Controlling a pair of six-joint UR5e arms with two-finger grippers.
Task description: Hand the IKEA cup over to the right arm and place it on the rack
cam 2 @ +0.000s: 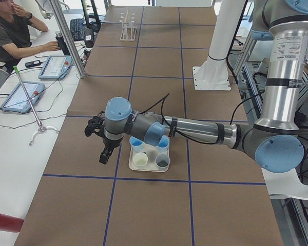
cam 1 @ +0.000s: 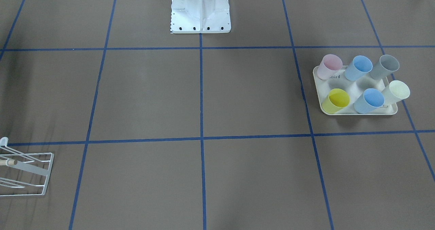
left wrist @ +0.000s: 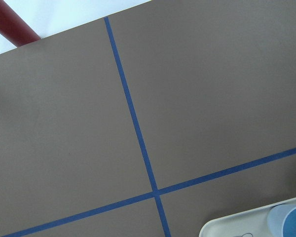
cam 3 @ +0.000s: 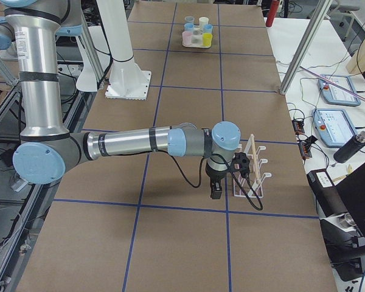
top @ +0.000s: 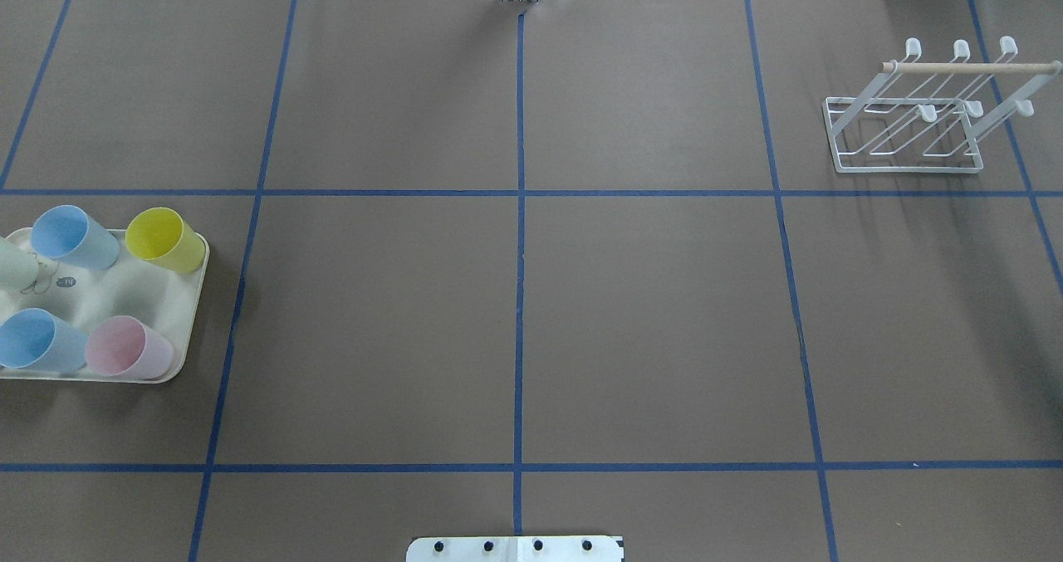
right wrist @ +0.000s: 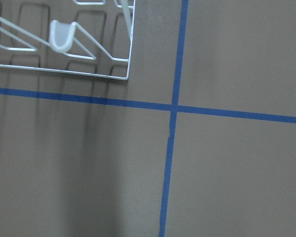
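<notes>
Several pastel IKEA cups stand on a cream tray (cam 1: 317, 87): pink (cam 1: 329, 66), two blue, grey, yellow (cam 1: 336, 100) and cream. The tray also shows in the overhead view (top: 124, 288). The white wire rack (top: 972, 67) with a wooden dowel stands at the far right; no cup is on it. My left gripper (cam 2: 103, 159) hangs just beside the tray, above the table. My right gripper (cam 3: 216, 192) hangs beside the rack (cam 3: 250, 170). Both show only in the side views, so I cannot tell whether they are open or shut. Neither seems to hold a cup.
The white robot base (cam 1: 200, 11) stands at the table's robot side. Blue tape lines grid the brown table. A person sits at a side desk (cam 2: 13, 36) with tablets. A red cylinder (left wrist: 12, 24) lies beyond the table's left end.
</notes>
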